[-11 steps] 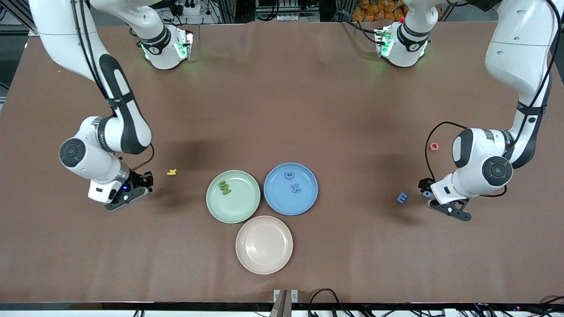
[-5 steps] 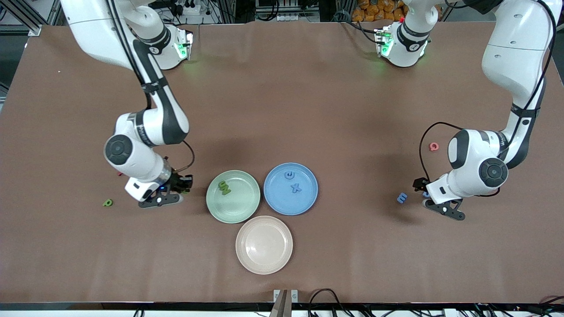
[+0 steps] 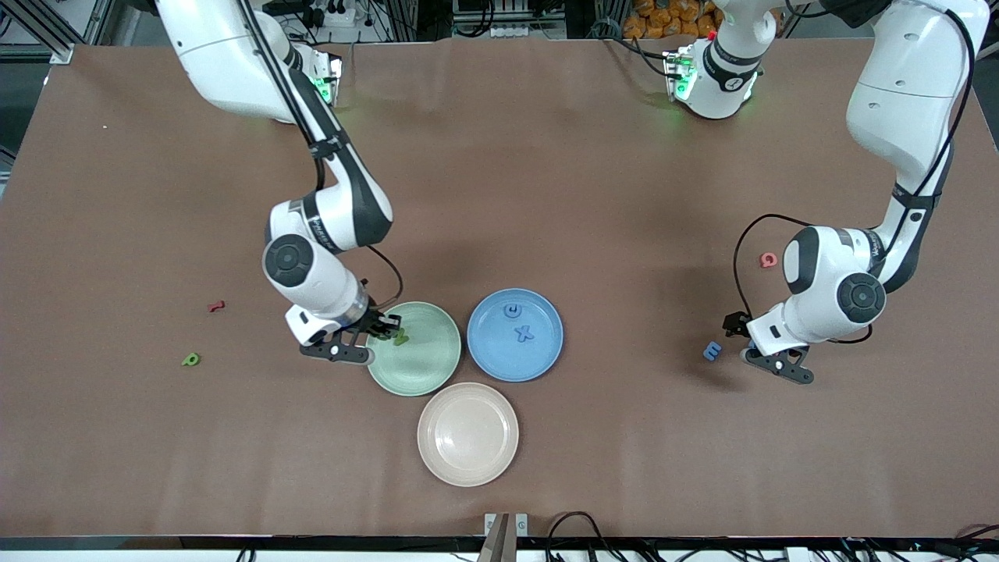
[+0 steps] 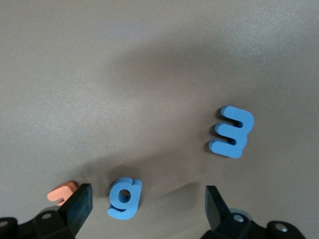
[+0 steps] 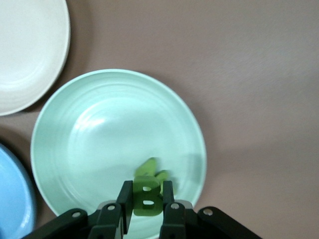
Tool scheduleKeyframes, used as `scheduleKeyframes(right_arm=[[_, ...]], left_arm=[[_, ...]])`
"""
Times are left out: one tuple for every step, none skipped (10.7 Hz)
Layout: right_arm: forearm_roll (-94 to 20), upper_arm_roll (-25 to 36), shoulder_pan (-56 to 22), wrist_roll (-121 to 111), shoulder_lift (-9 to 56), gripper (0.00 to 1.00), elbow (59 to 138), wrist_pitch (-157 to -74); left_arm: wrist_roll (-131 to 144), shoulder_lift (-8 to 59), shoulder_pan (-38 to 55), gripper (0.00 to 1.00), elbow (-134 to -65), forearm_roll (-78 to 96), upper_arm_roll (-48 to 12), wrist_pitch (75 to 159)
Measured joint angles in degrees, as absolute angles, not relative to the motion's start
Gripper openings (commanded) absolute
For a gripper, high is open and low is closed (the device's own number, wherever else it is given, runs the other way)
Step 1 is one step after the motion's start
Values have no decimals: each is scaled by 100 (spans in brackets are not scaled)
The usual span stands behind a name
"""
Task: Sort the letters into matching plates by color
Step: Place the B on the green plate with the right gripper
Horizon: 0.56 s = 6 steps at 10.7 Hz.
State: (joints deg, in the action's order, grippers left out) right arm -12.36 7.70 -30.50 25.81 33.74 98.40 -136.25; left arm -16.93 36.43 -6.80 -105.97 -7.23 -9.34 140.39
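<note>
My right gripper hangs over the rim of the pale green plate at the right arm's end, shut on a green letter B. Another green letter lies in that plate just under the B. The blue plate beside it holds two blue letters. The beige plate sits nearer the camera with nothing in it. My left gripper is open low over a blue g on the table. A blue m-shaped letter lies beside it and an orange piece by one finger.
Loose on the table toward the right arm's end are a red letter and a green letter. A red letter lies by the left arm's forearm. The blue m-shaped letter sits just beside the left gripper.
My right arm has swung from the right arm's end of the table to the green plate, carrying the green B. The left gripper has edged slightly toward the blue letters.
</note>
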Motion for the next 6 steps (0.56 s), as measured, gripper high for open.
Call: scheduleKeyframes(right_arm=[[-1236, 755, -3131, 3008, 3503, 18, 9697, -13626], [-1236, 747, -3189, 3302, 3616, 35, 9577, -13626], [-1236, 742, -3221, 3441, 3699, 77, 9492, -13626], [-1236, 743, -3226, 3492, 3735, 100, 9448, -13626], [-1236, 751, -3224, 3498, 3750, 100, 9419, -13626], [-1236, 757, -3219, 3499, 3751, 100, 9410, -13624]], left_arm=[[-1693, 3643, -681, 100, -10610, -723, -933, 14048], [-1698, 3643, -681, 100, -10627, -723, -932, 14053], [-1739, 3644, -683, 100, -10642, -723, -930, 14057], [-1817, 3644, -690, 100, -10653, -723, -925, 14064], [-1891, 3646, -706, 100, -10662, -723, -919, 14093], [-1952, 3650, -739, 100, -10665, -726, -914, 14113]])
